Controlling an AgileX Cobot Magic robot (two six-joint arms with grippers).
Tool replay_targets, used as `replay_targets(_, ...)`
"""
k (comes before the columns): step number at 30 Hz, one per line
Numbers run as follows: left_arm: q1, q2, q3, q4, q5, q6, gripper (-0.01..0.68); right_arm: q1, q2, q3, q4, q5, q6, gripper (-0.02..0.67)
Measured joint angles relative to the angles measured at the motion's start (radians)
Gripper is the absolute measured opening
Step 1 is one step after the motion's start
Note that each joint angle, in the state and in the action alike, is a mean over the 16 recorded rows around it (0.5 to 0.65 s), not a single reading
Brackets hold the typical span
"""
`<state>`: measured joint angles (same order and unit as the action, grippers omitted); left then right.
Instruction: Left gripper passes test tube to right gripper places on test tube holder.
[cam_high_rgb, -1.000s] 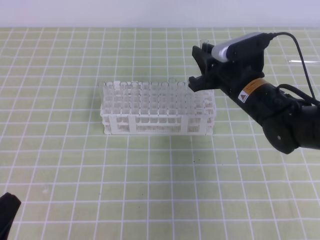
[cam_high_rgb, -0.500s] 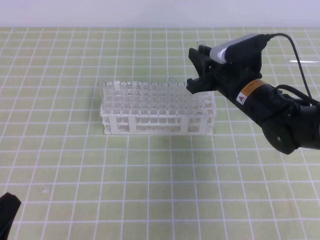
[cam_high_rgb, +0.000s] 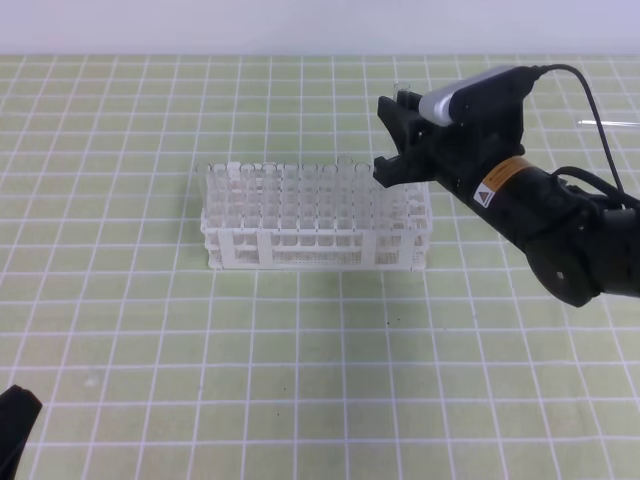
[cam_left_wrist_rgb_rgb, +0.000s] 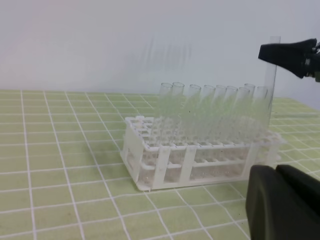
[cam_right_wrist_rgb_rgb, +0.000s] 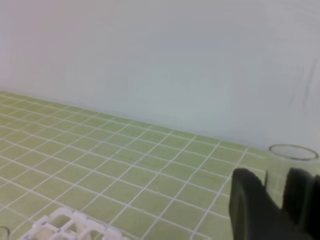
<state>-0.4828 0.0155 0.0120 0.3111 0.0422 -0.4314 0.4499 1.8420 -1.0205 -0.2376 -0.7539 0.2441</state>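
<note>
The white test tube holder (cam_high_rgb: 312, 222) stands mid-table with several clear tubes in its back rows. My right gripper (cam_high_rgb: 392, 138) hovers over its right end, shut on the upright test tube (cam_high_rgb: 403, 90). In the left wrist view the test tube (cam_left_wrist_rgb_rgb: 270, 75) hangs over the holder (cam_left_wrist_rgb_rgb: 165, 160), pinched near its top by a black finger (cam_left_wrist_rgb_rgb: 287, 54). The right wrist view shows the tube's rim (cam_right_wrist_rgb_rgb: 292, 152) above my two fingers (cam_right_wrist_rgb_rgb: 250, 197). My left gripper (cam_high_rgb: 14, 428) rests at the bottom left, far from the holder; its black fingers show at the bottom right of the left wrist view.
A thin clear rod (cam_high_rgb: 606, 122) lies at the far right of the green grid mat (cam_high_rgb: 300, 340). The right arm's cable (cam_high_rgb: 598, 95) arcs above it. A white wall closes off the back.
My right gripper, still holding the test tube, has shifted slightly left over the holder's right end. The left gripper has stayed put.
</note>
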Motion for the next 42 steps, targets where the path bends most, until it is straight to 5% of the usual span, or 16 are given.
replay_targets(42, 0.000, -0.003, -0.006, 0.000, 0.006, 0.000, -0.002, -0.001, 0.026, 0.083, 0.027, -0.107, -0.018, 0.097)
